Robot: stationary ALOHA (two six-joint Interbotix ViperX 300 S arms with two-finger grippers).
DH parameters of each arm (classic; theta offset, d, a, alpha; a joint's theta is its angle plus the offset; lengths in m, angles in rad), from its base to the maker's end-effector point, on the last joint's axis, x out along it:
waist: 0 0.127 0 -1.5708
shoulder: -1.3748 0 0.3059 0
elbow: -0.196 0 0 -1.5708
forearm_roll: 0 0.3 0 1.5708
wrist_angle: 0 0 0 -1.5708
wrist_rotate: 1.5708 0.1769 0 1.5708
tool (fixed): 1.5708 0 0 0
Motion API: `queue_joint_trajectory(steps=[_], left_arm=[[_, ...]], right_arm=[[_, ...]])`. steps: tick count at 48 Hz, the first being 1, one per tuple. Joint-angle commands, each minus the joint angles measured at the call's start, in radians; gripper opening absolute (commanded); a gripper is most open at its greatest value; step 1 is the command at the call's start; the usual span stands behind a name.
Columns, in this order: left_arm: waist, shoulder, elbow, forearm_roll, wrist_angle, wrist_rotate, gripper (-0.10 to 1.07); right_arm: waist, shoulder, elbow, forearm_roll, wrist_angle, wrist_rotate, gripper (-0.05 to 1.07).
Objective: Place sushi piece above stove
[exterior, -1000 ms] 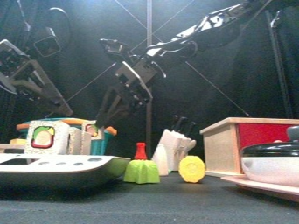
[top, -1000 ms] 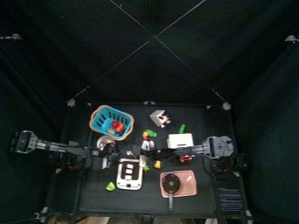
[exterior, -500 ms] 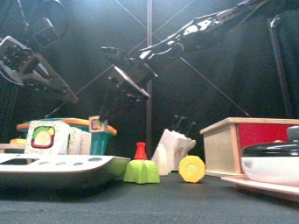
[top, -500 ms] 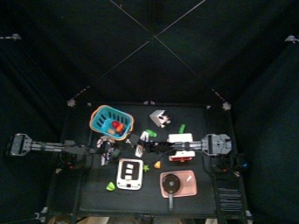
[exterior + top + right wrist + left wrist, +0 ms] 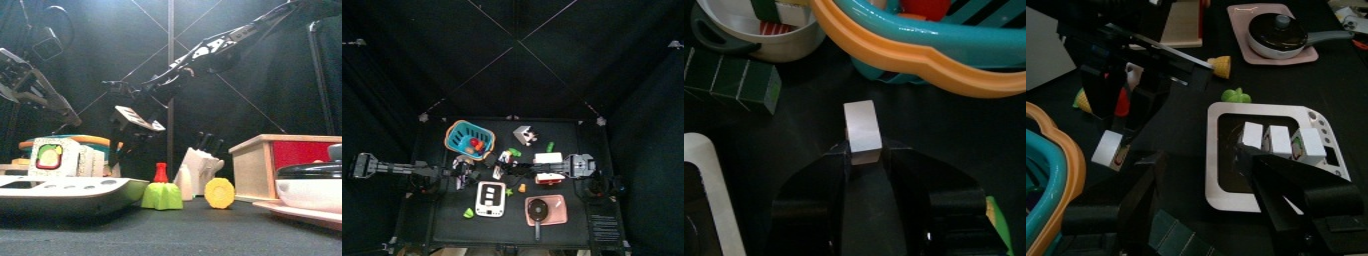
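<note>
Sushi piece (image 5: 862, 131) lengthwise in right gripper (image 5: 867, 160), beside stove (image 5: 700, 200).

In the top view the smallest things on the bench (image 5: 442, 225) were hard to tell apart, and the sushi piece (image 5: 862, 131) could not be picked out there. In the right wrist view the right gripper (image 5: 865, 158) covered the near end of the sushi piece, and the teal basket (image 5: 938, 55) was cut by the picture's edge. In the front view the stove (image 5: 60, 190) ran off the left edge, and the left gripper's (image 5: 1280, 165) own tips were a dark blur over the stove in its wrist view.
</note>
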Motion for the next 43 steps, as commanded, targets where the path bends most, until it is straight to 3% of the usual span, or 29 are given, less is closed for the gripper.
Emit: queue_joint_trajectory(steps=[1, 28, 43], left_arm=[[-0.002, 0.0, -0.009, -0.002, -0.005, 0.0, 0.93], [-0.002, 0.0, 0.002, -0.009, -0.006, 0.0, 0.93], [-0.002, 0.0, 0.002, -0.011, -0.005, 0.0, 0.93]], right_arm=[[-0.021, -0.018, -0.02, 0.031, -0.031, 0.002, 0.69], [-0.026, 0.0, 0.006, 0.092, -0.043, -0.002, 0.71], [-0.023, -0.006, 0.002, 0.094, -0.041, -0.005, 0.91]])
